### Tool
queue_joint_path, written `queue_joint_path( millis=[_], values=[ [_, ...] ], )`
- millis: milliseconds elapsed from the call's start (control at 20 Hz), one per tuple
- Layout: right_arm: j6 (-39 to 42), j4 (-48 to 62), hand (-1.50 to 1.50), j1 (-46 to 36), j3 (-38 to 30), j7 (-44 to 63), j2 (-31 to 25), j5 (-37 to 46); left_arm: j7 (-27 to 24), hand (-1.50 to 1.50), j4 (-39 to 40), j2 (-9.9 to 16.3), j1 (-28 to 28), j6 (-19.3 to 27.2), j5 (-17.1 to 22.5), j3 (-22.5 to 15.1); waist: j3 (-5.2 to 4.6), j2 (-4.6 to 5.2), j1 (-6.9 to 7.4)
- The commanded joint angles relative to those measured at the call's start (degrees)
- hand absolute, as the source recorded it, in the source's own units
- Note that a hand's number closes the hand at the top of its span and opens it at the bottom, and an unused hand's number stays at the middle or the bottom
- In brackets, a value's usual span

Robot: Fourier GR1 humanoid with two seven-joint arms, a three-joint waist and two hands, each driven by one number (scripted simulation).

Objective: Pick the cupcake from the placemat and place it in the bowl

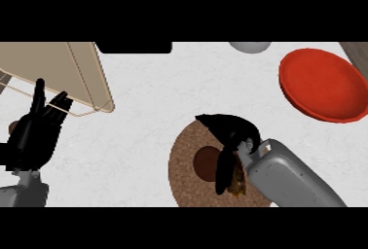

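A round cork placemat (188, 182) lies at the lower middle of the counter. My right hand (229, 129) is over its upper right part, with fingers (226, 168) open beside the cupcake (237, 185). A brown and yellow sliver of something shows between the fingers and the grey forearm. The dark round cupcake (206, 163) lies on the mat beside it. The red bowl (323, 85) stands at the upper right, apart from the hand. At the left edge my left hand (36, 131) rests open with its fingers up.
A beige tray (64, 68) with a raised rim fills the upper left, just above the left hand. A grey rounded object (250, 46) and a black object (134, 47) sit at the far edge. A brown strip (358, 53) shows at the top right corner.
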Motion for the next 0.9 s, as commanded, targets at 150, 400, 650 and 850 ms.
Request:
queue_joint_path(
  millis=[150, 400, 650, 850],
  values=[
    [1.73, 1.28, -1.50, 4.64, 0.04, -0.95, 2.81, 8.54, 1.55, 0.00, 0.35, -0.70, -2.58, 0.55, -1.18, 0.92, 0.03, 0.09, 0.22],
    [4.37, 0.53, -1.50, 5.12, -0.54, 2.67, 5.84, 9.78, -2.43, 0.00, 3.07, -4.41, -1.66, 1.00, -4.20, -1.57, 0.01, 0.06, 0.14],
    [1.86, 11.51, -1.50, 4.37, -0.97, -4.93, 9.79, 16.54, 1.11, 0.00, 0.40, 0.15, -0.82, -3.30, 0.22, 3.32, 0.03, 0.12, 0.55],
    [4.87, 10.99, -1.50, 6.41, -3.13, -5.80, 10.89, 18.99, 3.06, 0.00, -0.31, -1.53, -1.70, -1.50, -1.13, 2.73, 0.03, 0.07, 0.33]
  ],
)
